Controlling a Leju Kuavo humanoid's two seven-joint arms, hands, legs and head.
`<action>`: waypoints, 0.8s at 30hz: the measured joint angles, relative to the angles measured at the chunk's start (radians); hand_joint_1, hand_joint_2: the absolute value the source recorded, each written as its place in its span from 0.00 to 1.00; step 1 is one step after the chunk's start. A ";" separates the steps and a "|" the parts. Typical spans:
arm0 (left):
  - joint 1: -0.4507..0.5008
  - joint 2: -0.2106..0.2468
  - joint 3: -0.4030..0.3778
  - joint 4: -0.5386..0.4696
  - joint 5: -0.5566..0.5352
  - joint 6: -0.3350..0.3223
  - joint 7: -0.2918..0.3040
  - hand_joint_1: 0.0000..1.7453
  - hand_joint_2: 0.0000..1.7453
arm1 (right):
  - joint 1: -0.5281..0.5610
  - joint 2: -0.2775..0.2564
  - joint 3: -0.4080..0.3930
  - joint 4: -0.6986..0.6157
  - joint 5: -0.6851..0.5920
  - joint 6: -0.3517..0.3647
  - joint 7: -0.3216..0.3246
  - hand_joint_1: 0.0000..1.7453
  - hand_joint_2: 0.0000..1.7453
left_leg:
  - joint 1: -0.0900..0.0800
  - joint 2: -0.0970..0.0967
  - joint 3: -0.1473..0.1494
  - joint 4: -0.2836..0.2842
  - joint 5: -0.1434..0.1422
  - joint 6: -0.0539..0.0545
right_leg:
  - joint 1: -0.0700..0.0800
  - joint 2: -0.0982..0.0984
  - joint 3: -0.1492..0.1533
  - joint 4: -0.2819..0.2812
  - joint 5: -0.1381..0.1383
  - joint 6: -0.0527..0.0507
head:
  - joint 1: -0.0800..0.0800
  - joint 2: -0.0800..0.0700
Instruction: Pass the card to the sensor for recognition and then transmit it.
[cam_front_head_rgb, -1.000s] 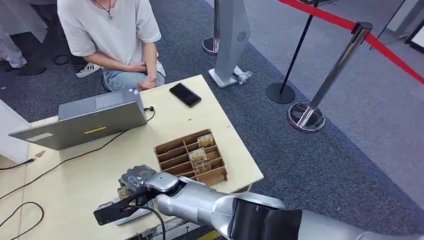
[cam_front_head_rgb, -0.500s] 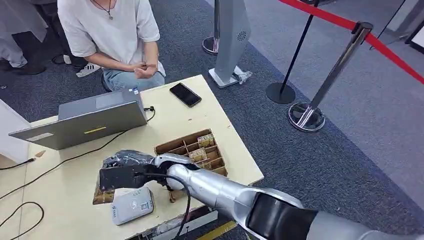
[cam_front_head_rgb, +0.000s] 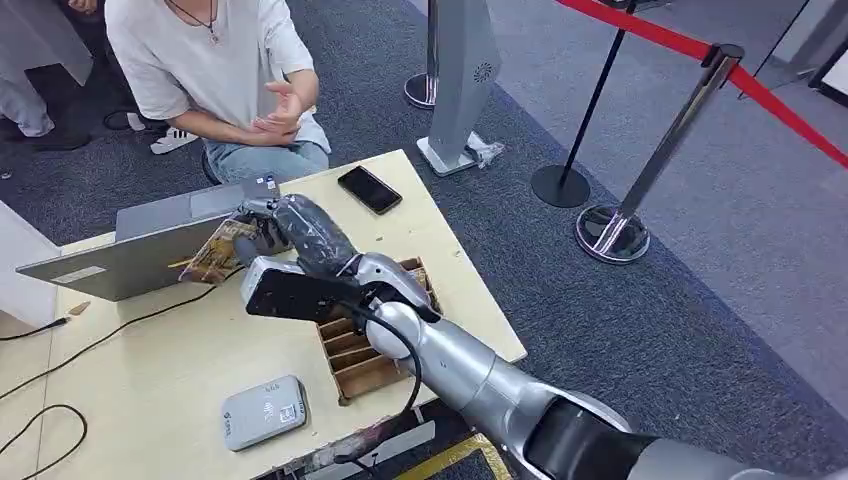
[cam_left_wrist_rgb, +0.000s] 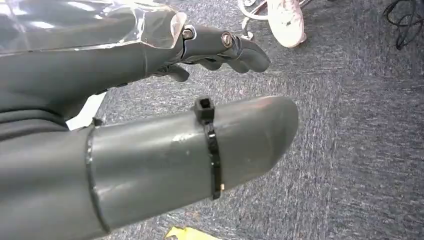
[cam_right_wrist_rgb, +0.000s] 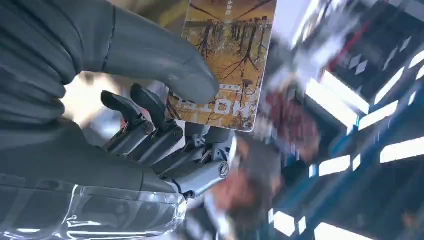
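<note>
**Card held up over the table**

We start at the near edge of the pale wooden table (cam_front_head_rgb: 150, 370), where the grey sensor (cam_front_head_rgb: 264, 411) lies flat. Just beyond it, to the right, sits the brown divided tray (cam_front_head_rgb: 362, 352), partly covered by our right arm. A black cable (cam_front_head_rgb: 120, 325) runs across the tabletop toward the open laptop (cam_front_head_rgb: 150, 245) at the far left side.

Our right hand (cam_front_head_rgb: 290, 228) is raised above the table, near the laptop's right corner. It pinches the card (cam_front_head_rgb: 215, 250) between thumb and fingers; in the right wrist view the thumb presses on the card's (cam_right_wrist_rgb: 225, 55) yellow-brown printed face while the fingers (cam_right_wrist_rgb: 150, 107) back it from behind.

Our left hand (cam_left_wrist_rgb: 150, 65) hangs over grey carpet, fingers open with nothing in them.

A black phone (cam_front_head_rgb: 370, 189) lies near the table's far edge. Past that, a person (cam_front_head_rgb: 215, 70) in a white shirt sits facing us. Beyond, on the grey-blue carpet (cam_front_head_rgb: 620, 330), stand a grey pillar (cam_front_head_rgb: 465, 75) and chrome stanchions (cam_front_head_rgb: 660, 160) with red belt (cam_front_head_rgb: 730, 70).
</note>
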 joint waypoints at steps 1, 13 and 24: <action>0.000 0.000 0.000 0.000 -0.002 0.000 0.000 0.00 0.00 | -0.001 0.000 -0.005 -0.005 0.076 -0.080 0.005 1.00 1.00 | 0.000 0.000 0.000 0.000 0.000 0.000 | 0.000 0.000 0.000 0.000 0.000 0.000 | 0.000 0.000; -0.012 0.000 -0.001 0.000 -0.034 0.002 0.000 0.00 0.00 | -0.092 0.008 -0.074 0.149 0.665 -0.500 0.159 1.00 1.00 | 0.000 0.000 0.000 0.000 0.000 0.000 | 0.000 0.000 0.000 0.000 0.000 0.000 | 0.000 0.000; -0.015 0.000 -0.001 0.000 -0.032 0.003 0.004 0.00 0.00 | -0.142 0.042 -0.081 0.346 0.783 -0.502 0.198 1.00 1.00 | 0.000 0.000 0.000 0.000 0.000 0.000 | 0.000 0.000 0.000 0.000 0.000 0.000 | 0.000 0.000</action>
